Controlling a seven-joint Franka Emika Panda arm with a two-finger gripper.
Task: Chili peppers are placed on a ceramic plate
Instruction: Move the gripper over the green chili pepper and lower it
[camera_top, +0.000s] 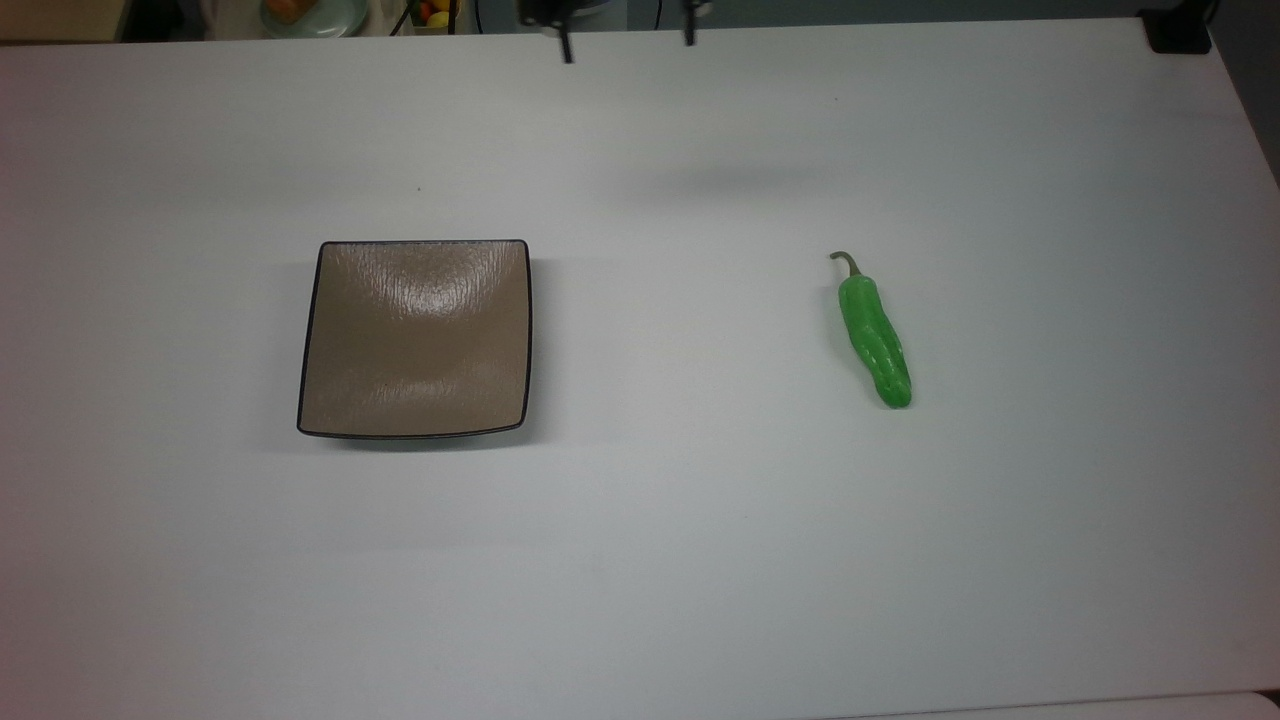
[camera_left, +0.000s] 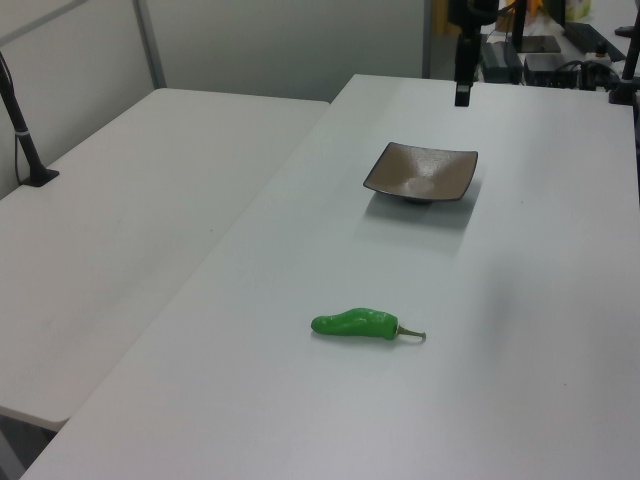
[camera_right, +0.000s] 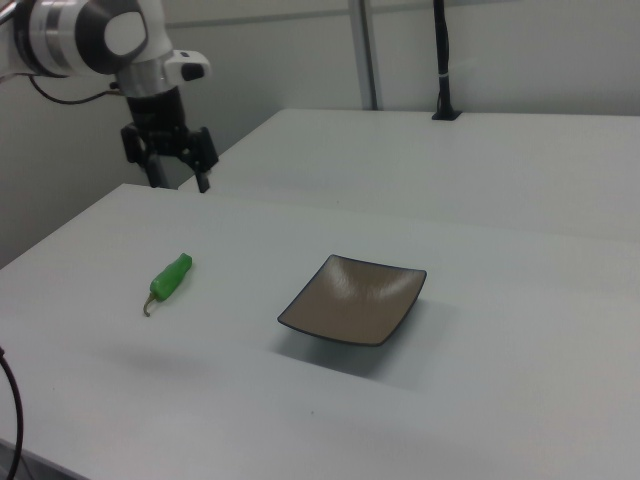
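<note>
gripper (camera_right: 182, 183) released, fingers spread, holding nothing, raised over table (camera_top: 700, 560) | chili pepper (camera_right: 171, 277) away from it on table | ceramic plate (camera_right: 300, 325) well apart from gripper, bare

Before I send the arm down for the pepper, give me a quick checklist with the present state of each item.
1. Jaws open: ok, the gripper shows two fingers spread apart.
2. Gripper holding nothing: ok.
3. Pepper free on the table: ok, lying flat, nothing touching it.
4. Plate ready: ok, nothing on it.
5. Gripper over the pepper: not ok, it hangs near the top view's upper edge, apart from the pepper.
6. Path from pepper to plate: ok, bare table between them.
</note>
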